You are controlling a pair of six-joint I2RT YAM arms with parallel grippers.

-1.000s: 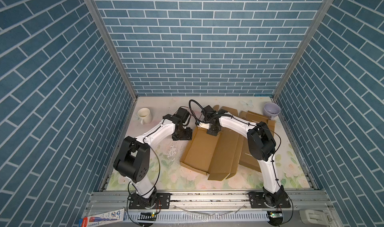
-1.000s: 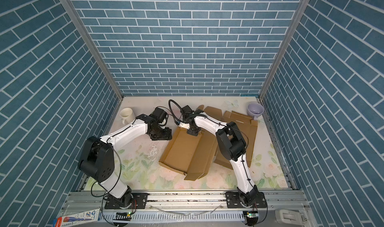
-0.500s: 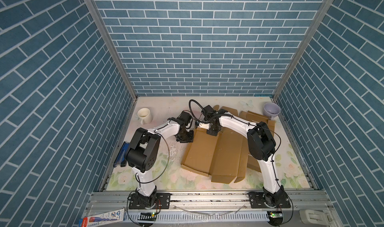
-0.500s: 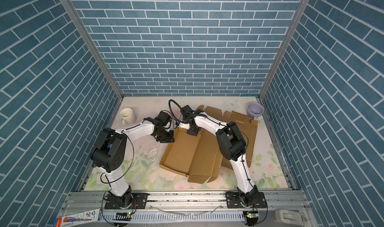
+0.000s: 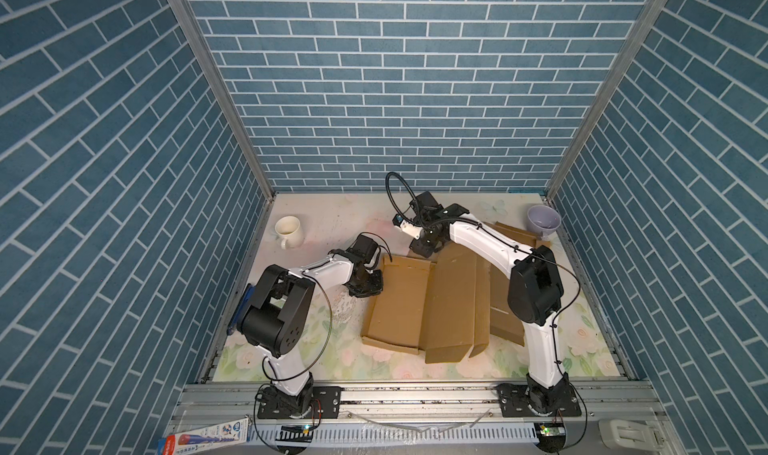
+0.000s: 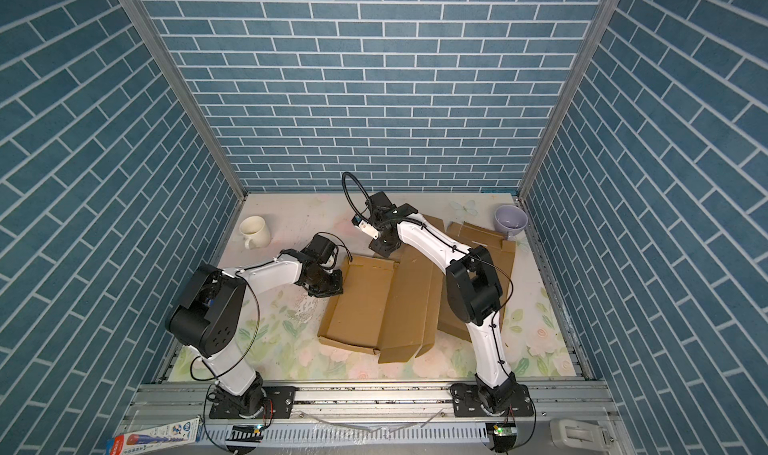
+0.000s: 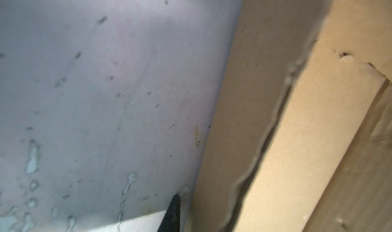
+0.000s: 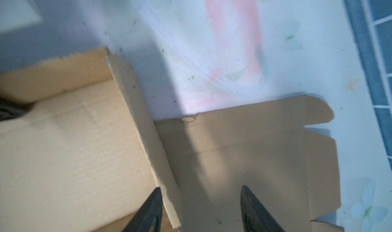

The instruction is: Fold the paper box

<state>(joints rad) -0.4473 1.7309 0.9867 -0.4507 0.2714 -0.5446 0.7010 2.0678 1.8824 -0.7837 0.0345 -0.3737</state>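
R gripper (image 8: 201, 211) -- fingers (image 8: 148, 211) moderately apart, gripping nothing; one tip hangs over the raised panel edge of the flattened cardboard box (image 5: 399, 303), the other over its flat flap. L gripper (image 5: 369, 285) sits at the box's edge on the L arm's side; only one fingertip (image 7: 172, 211) shows, just beside the cardboard -- gap can't be told. Packet (image 5: 208, 434) well apart from the box: print too small to read.
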